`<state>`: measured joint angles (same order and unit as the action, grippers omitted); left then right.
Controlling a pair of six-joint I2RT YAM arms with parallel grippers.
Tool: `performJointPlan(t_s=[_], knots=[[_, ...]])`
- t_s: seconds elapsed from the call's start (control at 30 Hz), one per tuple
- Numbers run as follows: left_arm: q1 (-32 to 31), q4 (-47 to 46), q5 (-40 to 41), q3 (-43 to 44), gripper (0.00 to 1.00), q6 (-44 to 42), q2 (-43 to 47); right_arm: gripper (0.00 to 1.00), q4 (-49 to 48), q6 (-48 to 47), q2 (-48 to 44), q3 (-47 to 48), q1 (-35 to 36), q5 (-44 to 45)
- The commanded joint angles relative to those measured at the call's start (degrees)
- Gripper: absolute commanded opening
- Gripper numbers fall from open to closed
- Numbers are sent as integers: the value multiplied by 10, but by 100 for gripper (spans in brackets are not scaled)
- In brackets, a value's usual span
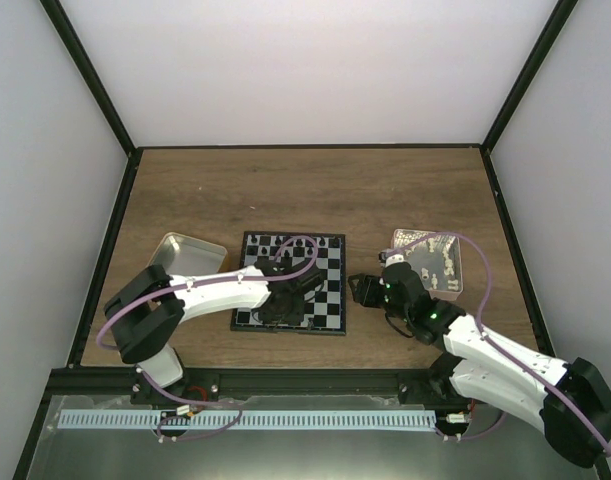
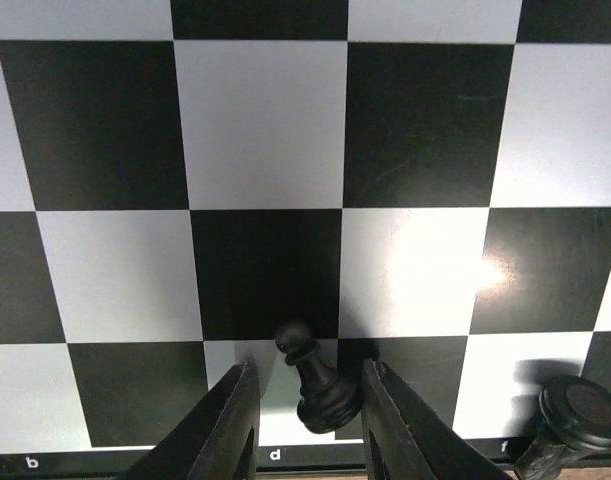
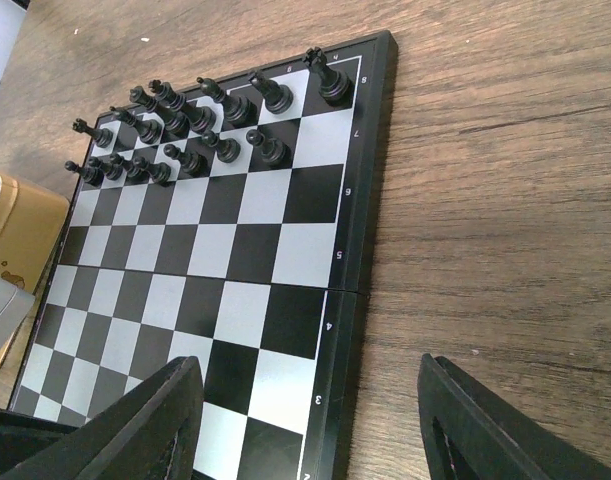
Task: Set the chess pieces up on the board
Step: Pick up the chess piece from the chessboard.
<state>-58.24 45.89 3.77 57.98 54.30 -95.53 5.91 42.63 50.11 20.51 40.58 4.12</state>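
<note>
Top external: board (image 1: 290, 285), black and white checks with a thin black border, sits mid-table. Black pieces (image 3: 275, 95) stand in two rows along its 12 o'clock edge. My left gripper (image 2: 310, 425) straddles one black pawn (image 2: 320, 385) at the 6 o'clock edge by the d mark, jaws slack, with a gap showing on one side. My right gripper (image 3: 310, 375) hangs released at the board's 3 o'clock side. Clear tray (image 1: 457, 285) at 3 o'clock holds pale pieces (image 1: 432, 262). Metal tray (image 1: 185, 255) lies at 9 o'clock.
</note>
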Motion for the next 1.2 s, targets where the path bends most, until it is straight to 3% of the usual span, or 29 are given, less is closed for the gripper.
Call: performJointPlan(t_s=[0.0,0.47,0.83,0.97,1.17], knots=[[-6,16,-3,5,29,-6,-14,61,-12,-4,2,-2,-3,6],[-7,16,22,7,19,-1,-19,60,-12,-5,0,-3,-3,3],[-7,-7,35,-5,28,-3,-25,60,-15,-8,9,-1,-3,-17],[-7,-5,45,-6,19,-3,-21,60,-15,-7,9,0,-3,-17],[-7,-8,45,-16,18,-9,-14,60,-15,-7,12,2,-3,-21]])
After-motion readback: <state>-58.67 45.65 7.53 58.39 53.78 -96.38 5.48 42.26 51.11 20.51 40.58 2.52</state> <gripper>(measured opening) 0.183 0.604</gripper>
